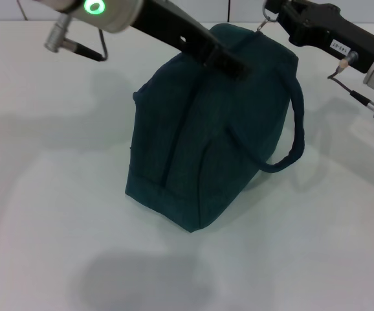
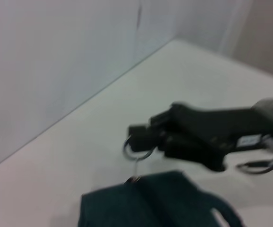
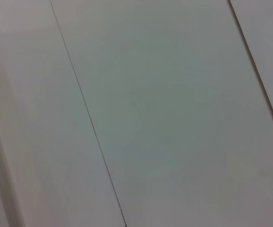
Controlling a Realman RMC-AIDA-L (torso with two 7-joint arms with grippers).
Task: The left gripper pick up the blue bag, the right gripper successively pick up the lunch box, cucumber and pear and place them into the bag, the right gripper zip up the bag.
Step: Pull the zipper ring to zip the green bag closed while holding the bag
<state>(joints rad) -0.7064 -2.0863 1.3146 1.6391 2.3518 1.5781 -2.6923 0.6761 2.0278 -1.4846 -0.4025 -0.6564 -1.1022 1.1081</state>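
Observation:
The blue bag [image 1: 206,136] stands on the white table, its top closed, one loop handle [image 1: 293,139] hanging down its right side. My left gripper [image 1: 229,61] reaches in from the upper left and is shut on the top of the bag. My right gripper [image 1: 271,13] is at the bag's top right corner, shut on the ring zipper pull [image 1: 265,21]. The left wrist view shows the right gripper [image 2: 137,138] with the ring [image 2: 136,150] at its tip, just above the bag [image 2: 160,201]. The lunch box, cucumber and pear are out of view.
The white table [image 1: 57,214] spreads around the bag. A white panelled wall [image 3: 150,113] with thin seams stands behind; the right wrist view shows only that. Loose cables [image 1: 77,45] hang from both arms.

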